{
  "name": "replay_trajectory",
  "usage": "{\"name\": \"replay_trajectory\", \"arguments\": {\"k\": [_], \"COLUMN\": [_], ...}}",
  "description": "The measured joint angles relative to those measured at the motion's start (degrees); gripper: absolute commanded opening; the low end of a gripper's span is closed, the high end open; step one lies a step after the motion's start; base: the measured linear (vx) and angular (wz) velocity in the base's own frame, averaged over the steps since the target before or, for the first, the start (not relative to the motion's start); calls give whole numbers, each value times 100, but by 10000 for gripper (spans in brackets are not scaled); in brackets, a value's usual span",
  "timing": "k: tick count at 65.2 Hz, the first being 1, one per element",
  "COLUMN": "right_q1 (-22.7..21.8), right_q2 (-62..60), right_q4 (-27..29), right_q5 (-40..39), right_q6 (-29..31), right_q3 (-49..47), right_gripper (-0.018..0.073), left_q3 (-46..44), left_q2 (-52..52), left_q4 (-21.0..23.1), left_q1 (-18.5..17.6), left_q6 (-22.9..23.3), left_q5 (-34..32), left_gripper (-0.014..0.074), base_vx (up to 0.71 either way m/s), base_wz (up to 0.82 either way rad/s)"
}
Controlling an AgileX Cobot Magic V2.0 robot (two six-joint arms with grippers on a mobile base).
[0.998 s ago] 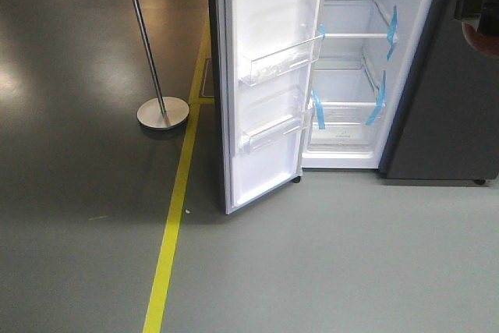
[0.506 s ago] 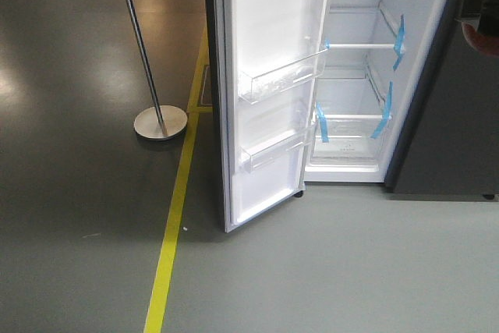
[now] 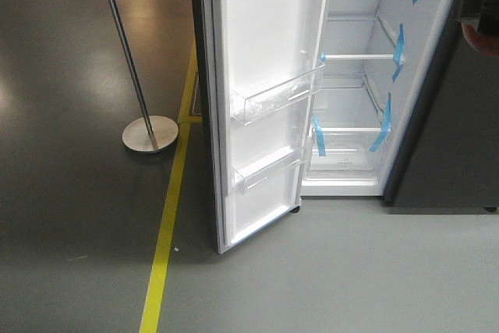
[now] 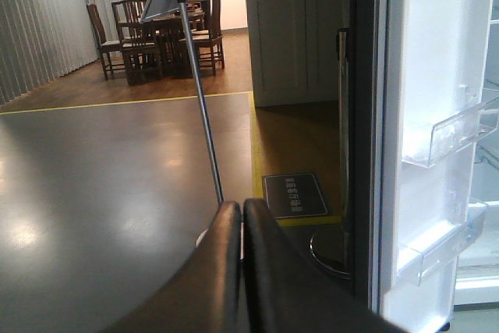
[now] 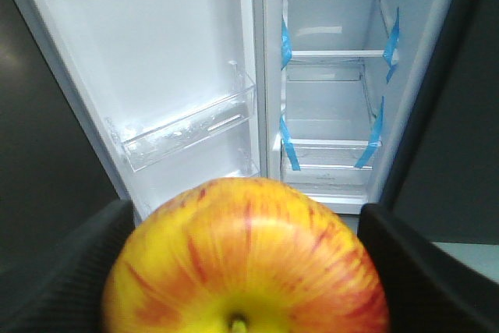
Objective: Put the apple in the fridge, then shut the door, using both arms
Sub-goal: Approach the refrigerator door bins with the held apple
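1. The apple [image 5: 245, 259] fills the low part of the right wrist view. Its lower part is cut off by the picture's edge, and only the stem dimple shows at the bottom. The skin is smooth, yellow-orange with red stripes.
2. The right pincer [image 5: 245, 212] shows only as two dark, matte, blurred shapes, one at each side of the apple. Its jaws stand as wide as the fruit and grip it, in the air in front of the open fridge [image 3: 351, 115].
3. In the front view this pincer is cut by the right edge. A small reddish patch under it is too little to identify.
4. The left pincer [image 4: 241, 207] has two smooth black fingers pressed together, with nothing between them.
5. The fridge's top is outside the picture. The lining is white and smooth, with thin white shelves [image 3: 362, 58] and strips of blue tape [image 3: 318, 134].
6. The door [image 3: 261, 52] stands wide open at the left, its white face to the camera. Two clear bins [image 3: 273, 99] show in full, and a third is cut off at the top. Its dark face shows only as a narrow edge.
7. A shiny steel pole [image 3: 125, 52], with its top cut off, rises from a round flat base [image 3: 150, 132] on the glossy grey floor [image 3: 70, 255], near a yellow line [image 3: 168, 224].
8. A dark mat [image 4: 295, 194] lies on the floor; its writing is too small to read.
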State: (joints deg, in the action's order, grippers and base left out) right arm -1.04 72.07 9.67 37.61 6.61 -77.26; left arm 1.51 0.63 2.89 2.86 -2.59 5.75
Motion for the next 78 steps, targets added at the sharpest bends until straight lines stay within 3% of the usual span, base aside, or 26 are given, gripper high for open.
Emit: {"name": "replay_trajectory", "arguments": {"k": [78], "right_q1": [0], "right_q2": [0], "right_q4": [0], "right_q5": [0], "right_q6": [0], "right_q3": [0], "right_gripper": [228], "left_q3": [0], "left_q2": [0], "left_q4": [0], "left_q1": [0], "left_q6": [0], "left_q5": [0], "left_gripper": [-7], "base_vx": [11], "base_wz": [-2]}}
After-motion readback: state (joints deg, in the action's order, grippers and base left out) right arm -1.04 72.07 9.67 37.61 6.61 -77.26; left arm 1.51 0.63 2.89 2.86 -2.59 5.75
